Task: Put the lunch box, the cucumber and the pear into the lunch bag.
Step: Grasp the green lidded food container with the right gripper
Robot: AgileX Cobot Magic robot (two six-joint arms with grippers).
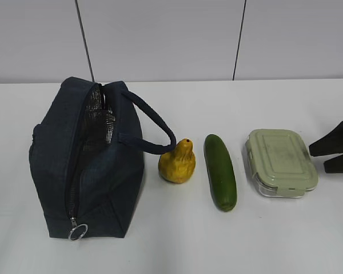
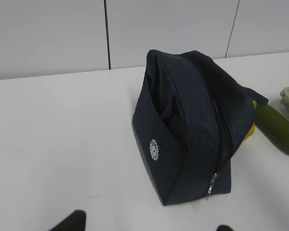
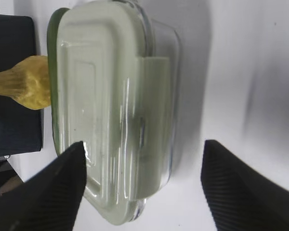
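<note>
The lunch bag [image 1: 83,165] stands unzipped at the table's left, then the pear [image 1: 178,162], the cucumber [image 1: 220,171] and the lunch box [image 1: 280,162] in a row. The left gripper [image 2: 147,226] hangs wide apart before the bag; the right gripper [image 1: 334,154] gapes beside the box, gripping nothing

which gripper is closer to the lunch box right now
The right. The right gripper sits open just off the right side of the lunch box, not touching it. The left gripper hangs on the far side of the lunch bag, away from the box.

The lunch bag [image 2: 192,130] bears a small round white emblem, unreadable.
</note>
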